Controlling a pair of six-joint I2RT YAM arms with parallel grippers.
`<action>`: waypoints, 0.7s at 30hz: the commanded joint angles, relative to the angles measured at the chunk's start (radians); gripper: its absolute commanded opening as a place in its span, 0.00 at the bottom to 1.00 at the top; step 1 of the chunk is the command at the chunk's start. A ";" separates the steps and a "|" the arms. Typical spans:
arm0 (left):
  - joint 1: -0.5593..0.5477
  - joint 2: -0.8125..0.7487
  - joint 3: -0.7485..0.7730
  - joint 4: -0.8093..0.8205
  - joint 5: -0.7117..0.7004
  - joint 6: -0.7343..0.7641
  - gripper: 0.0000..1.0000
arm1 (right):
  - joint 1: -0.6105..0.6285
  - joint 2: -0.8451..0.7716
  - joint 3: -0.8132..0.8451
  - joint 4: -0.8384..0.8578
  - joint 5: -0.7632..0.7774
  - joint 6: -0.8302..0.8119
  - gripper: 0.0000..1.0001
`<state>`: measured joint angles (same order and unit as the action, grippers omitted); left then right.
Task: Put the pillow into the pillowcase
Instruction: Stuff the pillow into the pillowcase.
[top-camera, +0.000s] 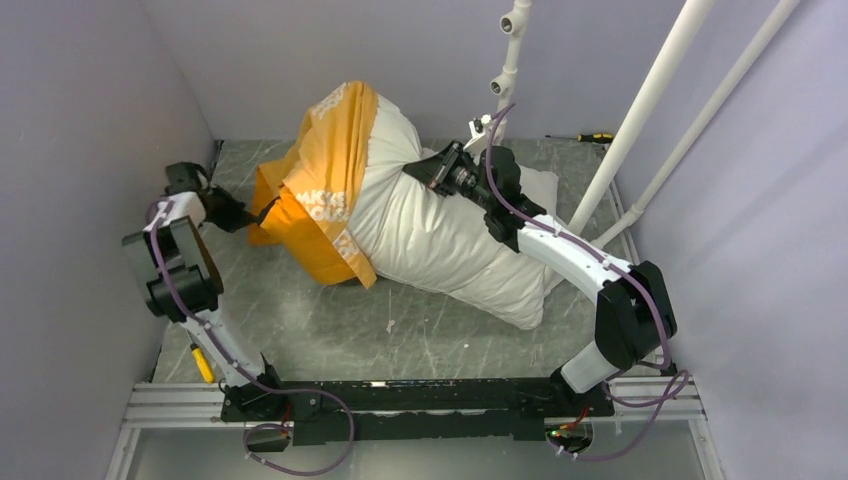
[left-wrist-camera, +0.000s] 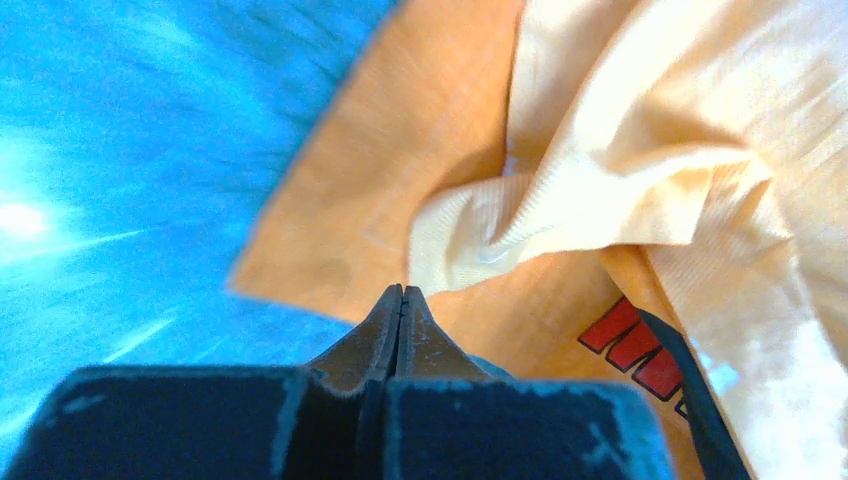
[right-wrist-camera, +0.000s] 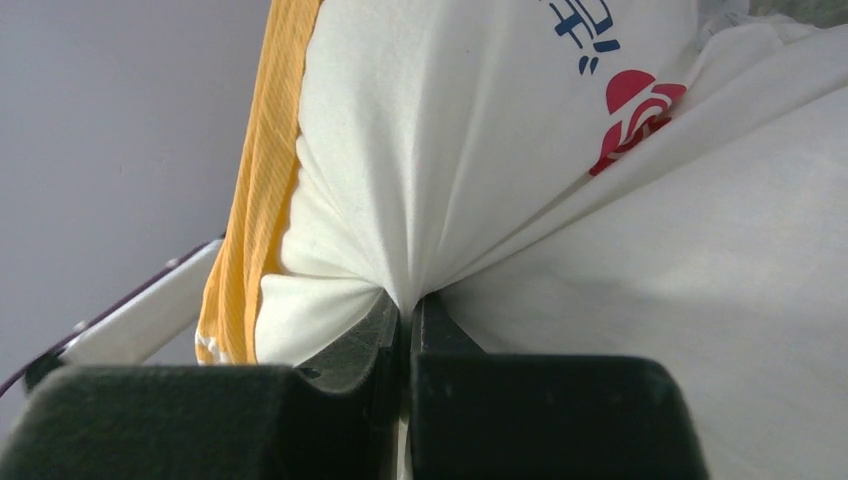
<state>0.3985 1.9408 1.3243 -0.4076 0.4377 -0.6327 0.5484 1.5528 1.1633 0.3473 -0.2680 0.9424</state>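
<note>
Pillow (top-camera: 440, 250) lay slantwise across the grey tabletop (top-camera: 330, 325), its long axis running from a raised end at the far left down to a free end at the near right. Pillowcase (top-camera: 325, 185), orange-yellow, was drawn over the raised end only, covering roughly the first third, with its open mouth facing the near right along that same axis. The rest of the case sagged in loose folds toward the left.

Left claw (top-camera: 262, 212) sat just left of the case, its fingers pressed together but empty, just short of the orange cloth near the hem. Right claw (top-camera: 412, 172) was nearer the pillow's middle, on its far side just past the case's mouth. Its fingers pinched a tuck of white fabric, which puckered in tight creases around the tips.

The likely next move was to pull the case further along the axis toward the near right, or to push the pillow into it.

The pillow looked plump and smooth, plain white, with a small round red logo (right-wrist-camera: 635, 105) and blue lettering (right-wrist-camera: 585, 25) close to the right claw's grip
</note>
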 joint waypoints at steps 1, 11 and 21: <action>0.043 -0.218 0.103 -0.146 -0.246 0.134 0.00 | -0.045 -0.097 0.019 0.073 0.032 -0.022 0.00; 0.000 -0.401 0.165 -0.156 0.127 0.117 0.62 | -0.056 -0.114 0.017 0.027 0.006 -0.051 0.00; -0.121 -0.533 0.141 -0.126 0.491 -0.047 0.96 | -0.059 -0.120 0.012 0.032 -0.016 -0.042 0.00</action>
<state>0.3573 1.4403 1.4597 -0.5102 0.7769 -0.6415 0.5266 1.5040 1.1557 0.2893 -0.2989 0.9054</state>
